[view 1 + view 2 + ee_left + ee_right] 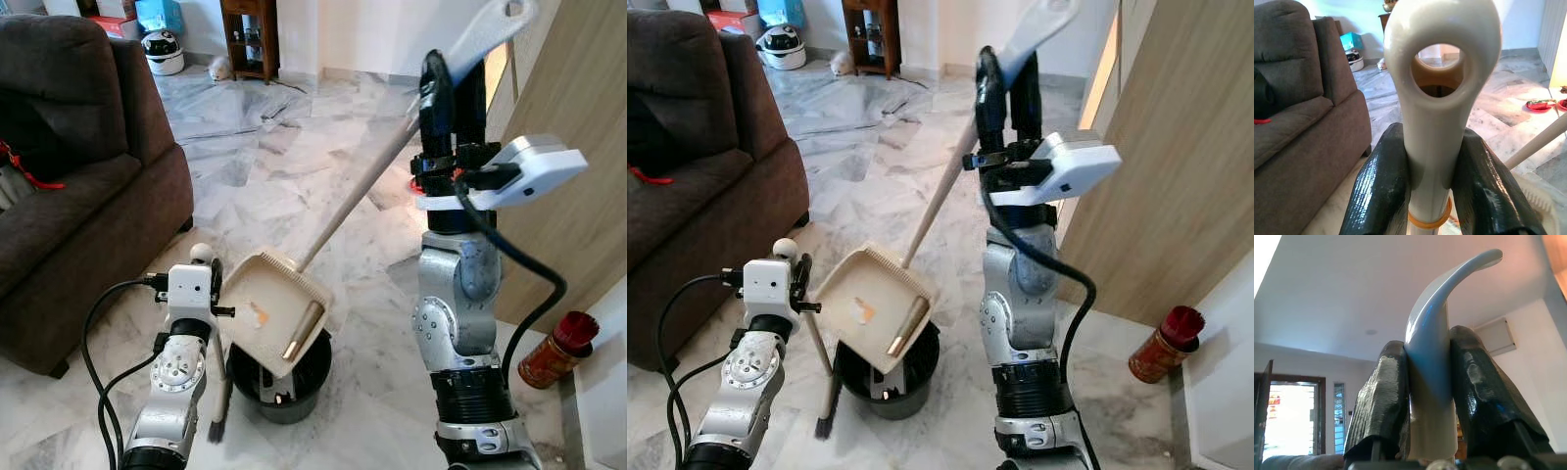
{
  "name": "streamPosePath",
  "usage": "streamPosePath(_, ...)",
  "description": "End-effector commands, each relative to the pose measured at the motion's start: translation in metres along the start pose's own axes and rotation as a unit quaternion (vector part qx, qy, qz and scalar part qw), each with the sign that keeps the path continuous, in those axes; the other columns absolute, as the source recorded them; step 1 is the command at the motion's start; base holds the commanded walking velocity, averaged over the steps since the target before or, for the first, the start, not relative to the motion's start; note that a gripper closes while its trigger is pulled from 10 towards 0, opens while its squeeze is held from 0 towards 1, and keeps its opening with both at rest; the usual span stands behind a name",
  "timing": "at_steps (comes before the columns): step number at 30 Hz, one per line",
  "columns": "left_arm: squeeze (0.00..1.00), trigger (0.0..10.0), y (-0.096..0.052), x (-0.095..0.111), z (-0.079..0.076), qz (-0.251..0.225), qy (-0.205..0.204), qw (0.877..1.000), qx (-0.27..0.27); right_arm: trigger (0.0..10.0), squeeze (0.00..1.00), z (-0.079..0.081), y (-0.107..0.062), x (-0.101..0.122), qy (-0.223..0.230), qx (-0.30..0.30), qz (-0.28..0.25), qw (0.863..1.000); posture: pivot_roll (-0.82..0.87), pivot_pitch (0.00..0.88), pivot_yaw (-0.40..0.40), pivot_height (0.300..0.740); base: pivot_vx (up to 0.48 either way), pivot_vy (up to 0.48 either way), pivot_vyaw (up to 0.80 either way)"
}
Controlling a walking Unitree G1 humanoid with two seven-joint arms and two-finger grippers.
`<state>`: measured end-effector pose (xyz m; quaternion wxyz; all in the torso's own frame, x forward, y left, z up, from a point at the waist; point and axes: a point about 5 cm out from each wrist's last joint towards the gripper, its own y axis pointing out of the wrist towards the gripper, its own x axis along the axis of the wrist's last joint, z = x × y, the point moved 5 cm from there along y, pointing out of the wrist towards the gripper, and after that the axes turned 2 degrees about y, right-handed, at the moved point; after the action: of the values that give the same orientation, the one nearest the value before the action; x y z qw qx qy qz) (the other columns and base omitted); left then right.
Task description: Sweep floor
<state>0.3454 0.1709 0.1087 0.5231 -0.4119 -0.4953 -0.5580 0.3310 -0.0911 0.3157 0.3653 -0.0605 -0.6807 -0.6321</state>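
Note:
My right gripper (451,93) is raised high and shut on the long beige handle (362,186) of the dustpan (274,308). The pan hangs tilted over a black bin (284,387). An orange scrap (259,313) and a tan tube (304,333) lie in the pan near its lower lip. My left gripper (1432,196) is shut on the cream broom handle (1442,73), just under its looped end. The broom stands upright left of the bin, its dark brush (217,426) down on the marble floor. In the right wrist view the black fingers (1381,401) clamp the curved handle tip (1432,333).
A brown sofa (69,196) fills the left side. A wooden panel (578,117) rises on the right, with a red jar (556,350) at its foot. Marble floor (274,166) stretches ahead to a wooden shelf (250,39) and a white round appliance (163,51).

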Motion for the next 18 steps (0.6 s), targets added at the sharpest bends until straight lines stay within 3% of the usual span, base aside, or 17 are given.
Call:
streamPosePath(1,0.00,10.0,0.003,0.016,0.001,-0.035,0.007,0.999,-0.001,10.0,0.00,0.012,0.010,0.024,-0.002,0.020,-0.057,0.998,0.12,0.035,0.037,0.740,0.000,0.000,0.00)
streamPosePath(18,0.00,10.0,0.004,0.017,0.002,-0.036,0.008,0.999,-0.002,10.0,0.00,0.021,0.012,0.034,-0.054,0.033,-0.088,0.994,0.12,0.035,0.039,0.740,0.000,0.000,0.00)
